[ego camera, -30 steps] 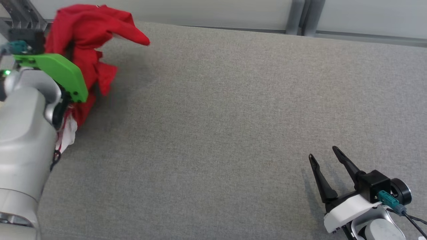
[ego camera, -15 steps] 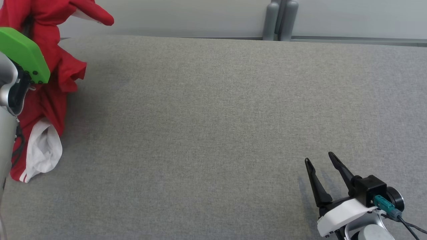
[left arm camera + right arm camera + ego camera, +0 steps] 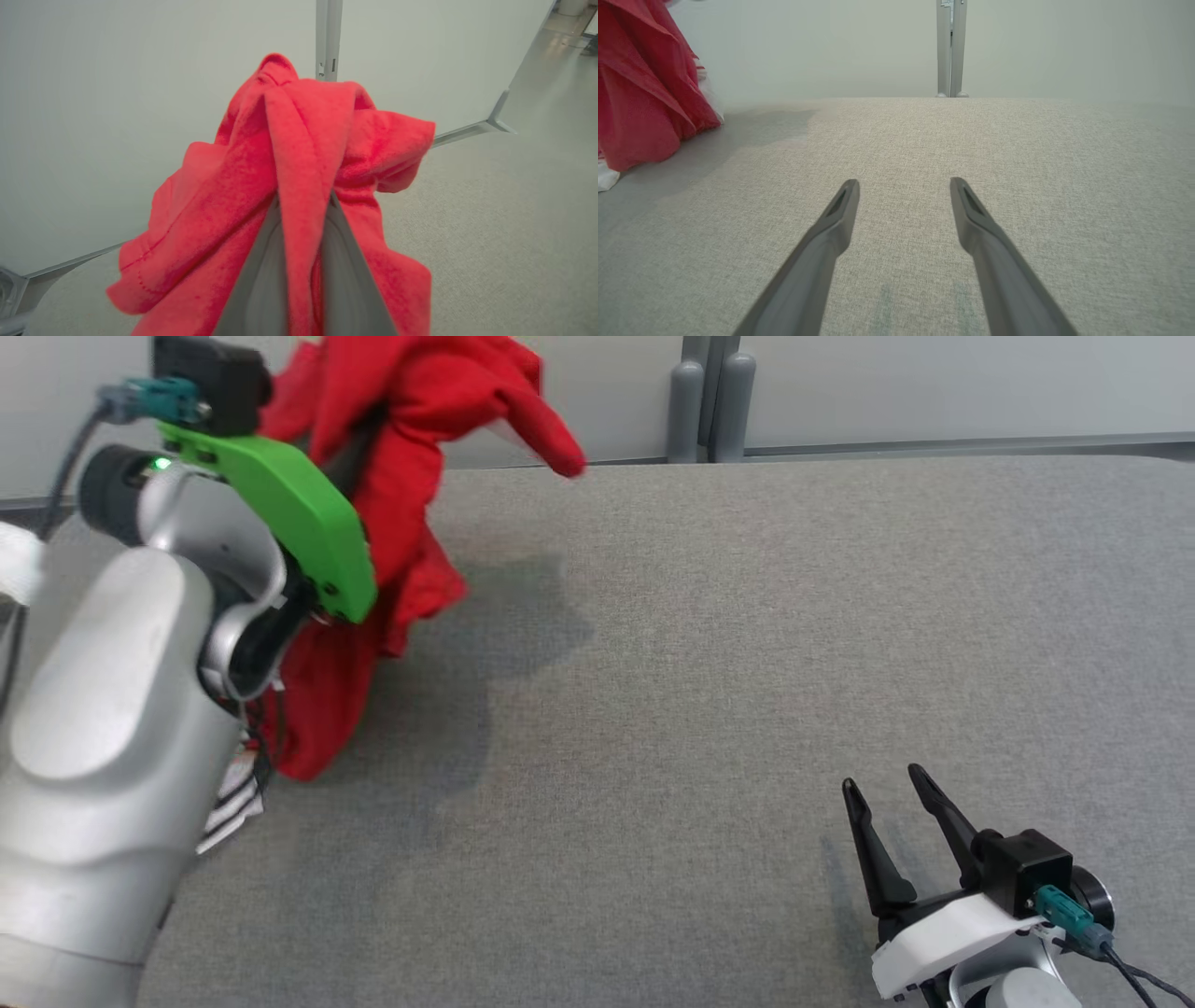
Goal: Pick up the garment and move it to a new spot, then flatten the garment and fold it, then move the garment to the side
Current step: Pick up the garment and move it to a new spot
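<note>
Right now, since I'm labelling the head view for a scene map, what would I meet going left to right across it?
Pale left forearm → green wrist plate → red garment, hanging bunched → twin grey posts at the far edge → right gripper, jaws open and empty.

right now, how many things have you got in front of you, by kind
red garment: 1
grippers: 2, the left gripper shut on the red garment, the right gripper open and empty
grey cloth-covered table: 1
total: 4
</note>
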Robot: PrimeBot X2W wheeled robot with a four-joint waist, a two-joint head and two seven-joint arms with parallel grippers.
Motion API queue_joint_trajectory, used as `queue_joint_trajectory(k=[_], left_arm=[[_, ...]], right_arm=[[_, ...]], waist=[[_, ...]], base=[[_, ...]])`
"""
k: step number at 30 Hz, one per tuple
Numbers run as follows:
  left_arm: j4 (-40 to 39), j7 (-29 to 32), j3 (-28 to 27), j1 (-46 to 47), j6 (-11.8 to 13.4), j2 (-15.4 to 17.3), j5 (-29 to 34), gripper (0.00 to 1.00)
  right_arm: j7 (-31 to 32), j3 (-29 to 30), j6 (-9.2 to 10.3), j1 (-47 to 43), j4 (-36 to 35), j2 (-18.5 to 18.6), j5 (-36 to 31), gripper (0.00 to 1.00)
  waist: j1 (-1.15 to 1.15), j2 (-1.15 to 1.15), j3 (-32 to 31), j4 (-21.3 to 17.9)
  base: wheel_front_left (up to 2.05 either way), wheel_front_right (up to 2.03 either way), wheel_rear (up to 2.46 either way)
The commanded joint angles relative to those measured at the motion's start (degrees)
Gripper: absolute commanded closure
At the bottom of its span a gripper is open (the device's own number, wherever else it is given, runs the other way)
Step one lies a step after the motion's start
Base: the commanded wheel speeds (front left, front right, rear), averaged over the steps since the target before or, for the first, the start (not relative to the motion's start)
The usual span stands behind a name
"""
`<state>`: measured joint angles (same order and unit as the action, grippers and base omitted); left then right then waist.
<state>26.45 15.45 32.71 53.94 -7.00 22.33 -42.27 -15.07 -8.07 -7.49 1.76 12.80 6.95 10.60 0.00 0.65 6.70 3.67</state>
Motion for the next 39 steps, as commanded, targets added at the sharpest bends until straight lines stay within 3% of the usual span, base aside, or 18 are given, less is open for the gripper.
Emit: queue_joint_trajectory(k=[1,6,11,20,31,32,33,34,35,39], left_arm=[[-3.81,0.95,1.14,-3.09,0.82,-1.11,-0.41,1.0],[-13.5,2.89,6.45,-9.78,3.27,-5.96,0.04,1.0],[-15.77,2.51,11.95,-12.91,5.02,-10.95,2.52,1.0],[-4.73,-1.14,17.39,-12.95,5.87,-17.46,5.47,1.0],[9.23,-7.16,21.64,-14.51,3.81,-19.15,4.83,0.98],[10.16,-7.88,21.84,-14.48,3.76,-19.23,4.87,0.85],[11.02,-8.67,21.92,-14.55,3.88,-19.27,4.69,0.64],[11.81,-9.36,22.15,-14.56,3.99,-19.3,4.67,0.28],[12.41,-9.8,22.59,-14.44,3.93,-19.34,4.86,0.0],[13.02,-10.63,23.82,-14.16,4.31,-19.37,4.53,0.0]], right_arm=[[-0.15,0.22,-0.01,0.05,0.02,-0.33,0.46,0.0],[-0.16,0.8,-0.01,0.49,-0.35,-1.02,0.31,0.0],[-0.16,1.5,-0.01,1.24,-0.91,-0.33,0.1,0.0],[-0.16,2.1,-0.01,1.26,-0.72,-0.57,0.37,0.0],[-0.16,2.42,-0.01,-0.19,-0.04,-1.61,0.59,0.0],[-0.15,2.5,-0.01,-0.31,-0.08,-1.69,0.57,0.0],[-0.15,2.65,-0.01,-0.54,-0.12,-1.74,0.55,0.0],[-0.15,2.78,-0.01,-0.76,-0.1,-1.76,0.49,0.0],[-0.16,2.85,-0.01,-1.01,-0.06,-1.78,0.43,0.0],[-0.15,3.15,-0.01,-1.58,-0.06,-1.31,0.11,0.0]], waist=[[0.0,-0.65,-0.33,-1.89],[0.0,-0.65,0.23,-5.3],[0.0,-0.65,1.26,-9.68],[0.0,-0.65,2.59,-18.1],[0.0,-0.65,2.6,-22.61],[0.0,-0.65,2.49,-22.63],[0.0,-0.65,2.31,-22.53],[0.0,-0.65,2.07,-22.31],[0.0,-0.65,1.85,-22.02],[0.0,-0.65,0.94,-20.45]], base=[[0.0,0.0,0.0],[0.0,0.0,0.0],[0.0,0.0,0.0],[0.0,0.0,0.0],[0.0,0.0,0.0],[0.0,0.0,0.0],[0.0,0.0,0.0],[0.0,0.0,0.0],[0.0,0.0,0.0],[0.0,0.0,0.0]])
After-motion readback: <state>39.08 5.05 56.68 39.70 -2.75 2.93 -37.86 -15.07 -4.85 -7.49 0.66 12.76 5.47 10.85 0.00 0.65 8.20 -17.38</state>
